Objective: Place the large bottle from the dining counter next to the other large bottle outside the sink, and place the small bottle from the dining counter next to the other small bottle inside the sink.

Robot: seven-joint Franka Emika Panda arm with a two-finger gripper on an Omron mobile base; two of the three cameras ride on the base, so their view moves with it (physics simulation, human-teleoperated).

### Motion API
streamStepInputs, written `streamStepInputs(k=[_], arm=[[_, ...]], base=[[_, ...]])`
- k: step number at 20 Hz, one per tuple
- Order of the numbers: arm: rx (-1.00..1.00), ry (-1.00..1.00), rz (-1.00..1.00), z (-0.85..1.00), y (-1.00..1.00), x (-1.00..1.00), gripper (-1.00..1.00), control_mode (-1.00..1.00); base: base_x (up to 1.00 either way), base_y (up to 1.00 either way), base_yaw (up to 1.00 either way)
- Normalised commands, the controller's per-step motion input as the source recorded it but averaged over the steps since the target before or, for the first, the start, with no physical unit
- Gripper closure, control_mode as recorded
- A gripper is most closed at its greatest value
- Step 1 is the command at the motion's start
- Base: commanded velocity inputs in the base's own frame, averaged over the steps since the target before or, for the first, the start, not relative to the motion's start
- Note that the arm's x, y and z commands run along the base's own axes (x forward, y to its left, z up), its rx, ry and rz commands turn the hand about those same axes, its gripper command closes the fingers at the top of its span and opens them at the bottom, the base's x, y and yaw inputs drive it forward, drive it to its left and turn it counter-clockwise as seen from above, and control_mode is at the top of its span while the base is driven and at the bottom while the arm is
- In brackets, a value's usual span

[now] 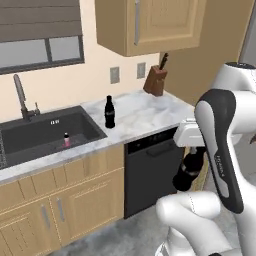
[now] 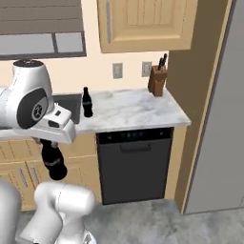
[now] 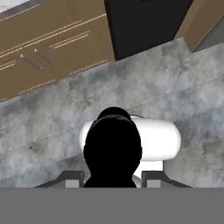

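The pincer point(image 1: 192, 159) pinches the large bottle point(image 1: 189, 172) by its upper part, the black body hanging below the fingers, high over the floor and in front of the dishwasher point(image 1: 150, 172). The other large bottle point(image 1: 109, 112) stands beyond it on the counter, just beside the sink point(image 1: 47, 134). I reckon the lift is the risk: the dangling bottle could clip the counter edge, or knock its twin over on arrival.
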Motion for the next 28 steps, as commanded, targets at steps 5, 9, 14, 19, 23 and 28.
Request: streamStepInputs(k=[5,9,14,19,23,28], arm=[[0.00,0.00,0.00,0.00,0.00,0.00,1.00,1.00],[0.00,0.00,0.00,0.00,0.00,0.00,1.00,1.00],[0.00,0.00,0.00,0.00,0.00,0.00,1.00,1.00],[0.00,0.00,0.00,0.00,0.00,0.00,1.00,1.00],[0.00,0.00,0.00,0.00,0.00,0.00,1.00,1.00],[0.00,0.00,0.00,0.00,0.00,0.00,1.00,1.00]], base=[[0.48,0.00,0.49],[0.42,-0.07,0.41],[0.68,-0.31,0.11],[0.89,-0.02,0.00],[0.74,0.00,0.00],[0.39,0.00,0.04]])
